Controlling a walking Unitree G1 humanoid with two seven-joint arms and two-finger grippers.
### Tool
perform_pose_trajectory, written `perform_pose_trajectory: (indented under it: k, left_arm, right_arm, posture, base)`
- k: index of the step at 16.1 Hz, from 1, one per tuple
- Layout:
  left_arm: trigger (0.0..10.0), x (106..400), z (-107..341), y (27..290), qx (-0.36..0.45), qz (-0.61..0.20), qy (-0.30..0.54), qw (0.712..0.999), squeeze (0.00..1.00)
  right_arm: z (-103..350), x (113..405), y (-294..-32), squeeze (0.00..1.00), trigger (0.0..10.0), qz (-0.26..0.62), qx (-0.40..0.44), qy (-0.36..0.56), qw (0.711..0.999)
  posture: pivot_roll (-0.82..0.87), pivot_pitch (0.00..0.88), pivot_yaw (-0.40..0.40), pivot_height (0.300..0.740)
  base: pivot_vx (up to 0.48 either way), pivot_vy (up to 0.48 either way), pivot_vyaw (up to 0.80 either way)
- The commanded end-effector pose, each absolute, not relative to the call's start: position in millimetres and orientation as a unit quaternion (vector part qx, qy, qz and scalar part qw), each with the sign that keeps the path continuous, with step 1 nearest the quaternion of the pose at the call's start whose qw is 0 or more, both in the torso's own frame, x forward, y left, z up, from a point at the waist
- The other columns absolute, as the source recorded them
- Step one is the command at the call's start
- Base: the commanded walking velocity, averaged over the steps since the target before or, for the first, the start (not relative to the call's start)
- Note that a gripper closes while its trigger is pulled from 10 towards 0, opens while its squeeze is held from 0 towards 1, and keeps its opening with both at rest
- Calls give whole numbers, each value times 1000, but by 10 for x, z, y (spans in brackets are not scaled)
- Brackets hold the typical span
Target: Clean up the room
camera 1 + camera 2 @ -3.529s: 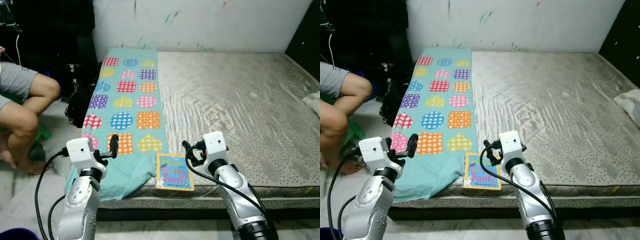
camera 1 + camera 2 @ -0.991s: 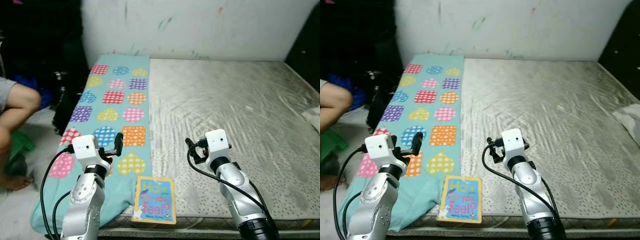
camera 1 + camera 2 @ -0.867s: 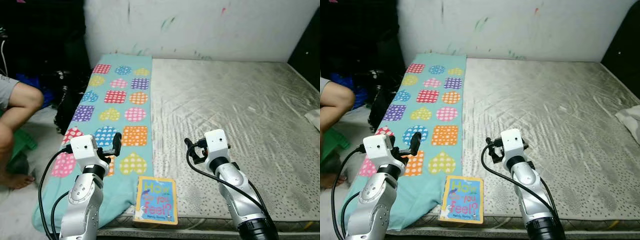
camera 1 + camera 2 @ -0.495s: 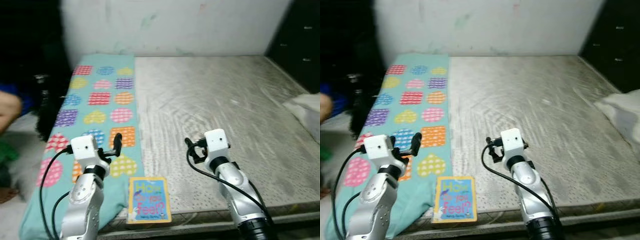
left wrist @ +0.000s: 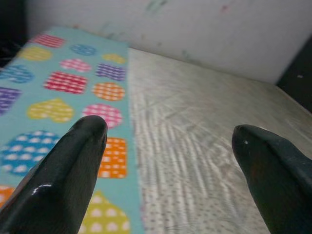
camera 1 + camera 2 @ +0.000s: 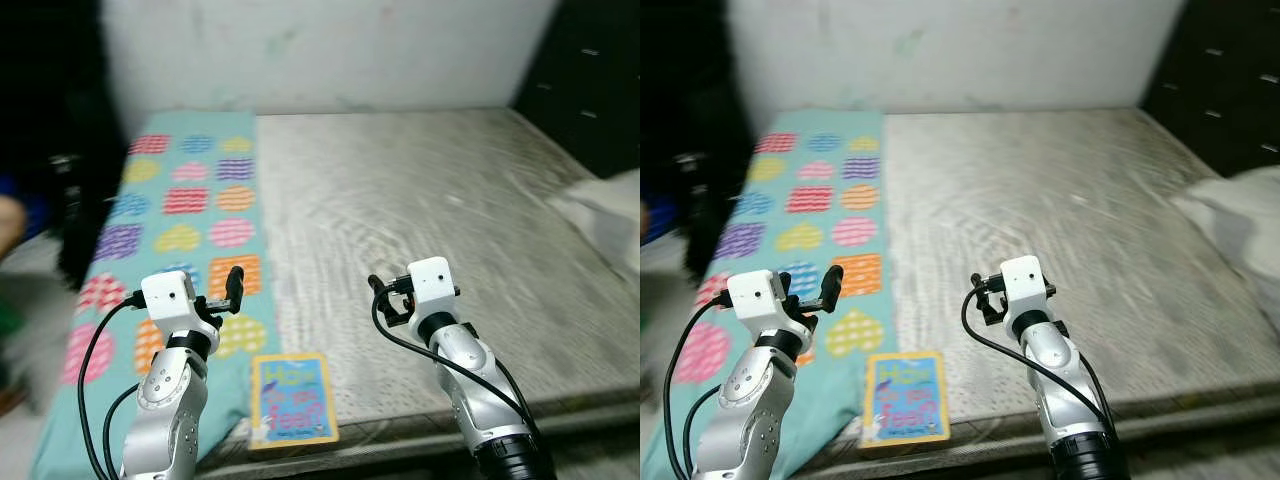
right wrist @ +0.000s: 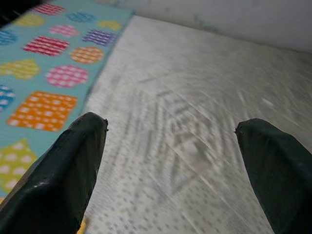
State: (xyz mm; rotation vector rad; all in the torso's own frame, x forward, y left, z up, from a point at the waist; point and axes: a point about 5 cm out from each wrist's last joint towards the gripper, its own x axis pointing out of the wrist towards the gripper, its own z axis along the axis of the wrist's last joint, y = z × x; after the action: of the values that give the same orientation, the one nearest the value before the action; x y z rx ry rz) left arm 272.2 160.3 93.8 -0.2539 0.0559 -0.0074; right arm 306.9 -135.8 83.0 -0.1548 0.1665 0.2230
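A blue, yellow-bordered picture book (image 6: 293, 398) lies flat, face up, at the mattress's (image 6: 420, 210) near edge.

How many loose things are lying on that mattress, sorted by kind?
Books: 1, the children's book at the near edge.
Patterned cloths: 1, the teal blanket along the left side.
White bedding: 1, a bundle at the right edge.
Total: 3.
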Motion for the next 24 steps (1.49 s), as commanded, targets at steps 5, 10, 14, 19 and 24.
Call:
perform_pose_trajectory:
  k: [5,10,14,19,24]
  left_arm:
    - [10000,2727,932,1596,-127,-4,31,991,0]
    - [10000,2640,953,1602,-135,2,31,990,0]
    - [10000,2590,1064,1676,-129,4,24,991,0]
    - [10000,2389,1022,1744,-130,24,44,990,0]
    - [10000,2478,1099,1774,-131,47,21,990,0]
  right_arm:
    - [862,3074,-1347,0,10000,119,-62,75,988]
    - [872,2980,-1337,0,10000,121,-39,73,989]
    - [861,2859,-1347,0,10000,124,-17,86,988]
    - [866,2802,-1272,0,10000,147,-11,96,984]
    - [967,2900,-1348,0,10000,141,-31,83,986]
  posture:
    - [-117,0,-24,740]
    - [-128,0,-14,740]
    - [-104,29,-32,736]
    - [-95,71,-18,696]
    - [-97,102,-49,696]
  base:
    - [0,0,0]
    - [0,0,0]
    - [0,0,0]
    - [0,0,0]
    - [0,0,0]
